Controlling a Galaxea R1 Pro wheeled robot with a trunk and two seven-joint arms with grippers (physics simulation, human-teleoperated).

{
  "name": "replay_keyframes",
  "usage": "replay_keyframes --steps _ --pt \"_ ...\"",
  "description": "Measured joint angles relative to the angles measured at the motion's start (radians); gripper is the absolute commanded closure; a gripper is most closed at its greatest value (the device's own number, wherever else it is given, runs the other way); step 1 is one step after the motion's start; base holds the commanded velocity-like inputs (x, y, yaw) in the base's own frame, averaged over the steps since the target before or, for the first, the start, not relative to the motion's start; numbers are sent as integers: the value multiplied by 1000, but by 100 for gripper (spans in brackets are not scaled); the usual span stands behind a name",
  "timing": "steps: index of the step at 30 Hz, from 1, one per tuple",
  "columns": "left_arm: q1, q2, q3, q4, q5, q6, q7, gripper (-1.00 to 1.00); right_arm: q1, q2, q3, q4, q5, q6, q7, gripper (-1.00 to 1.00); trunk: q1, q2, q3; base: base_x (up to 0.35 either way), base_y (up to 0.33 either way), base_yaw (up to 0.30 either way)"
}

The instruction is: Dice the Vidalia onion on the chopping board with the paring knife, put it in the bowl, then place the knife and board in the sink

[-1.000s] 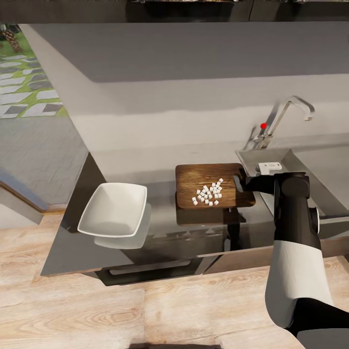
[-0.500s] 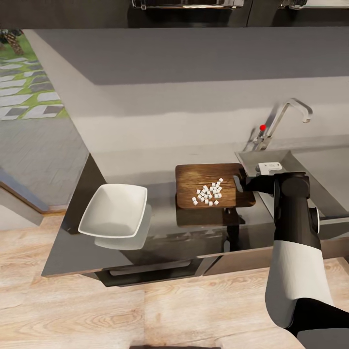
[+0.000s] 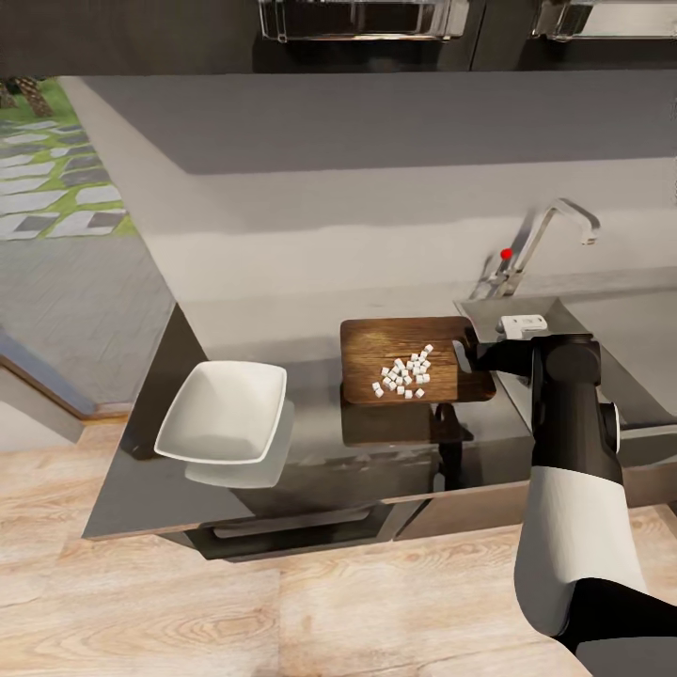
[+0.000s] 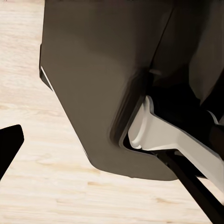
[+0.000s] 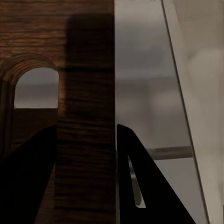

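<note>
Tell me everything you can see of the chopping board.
The chopping board is a dark brown wooden rectangle with rounded corners, visible grain and a slot-shaped handle hole at its sink-side end. It is held above the grey countertop, its handle end next to the sink, with the white bowl apart on its other side. A cluster of small white onion dice sits on top. The right end effector straddles the strip of wood beside the hole, a finger at each edge.

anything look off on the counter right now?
Yes: the chopping board seems to float above the countertop, with its reflection below it. The right gripper is clamped on its handle end, and the onion dice are on it. No spill; the bowl is empty.
</note>
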Motion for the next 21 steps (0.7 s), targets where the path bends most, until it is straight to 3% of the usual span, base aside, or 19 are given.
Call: replay_keyframes --steps 21 --pt "0 0 0 0 0 0 0 -100 0 0 0 0 0 0 0 100 0 0 10 0 0 0"
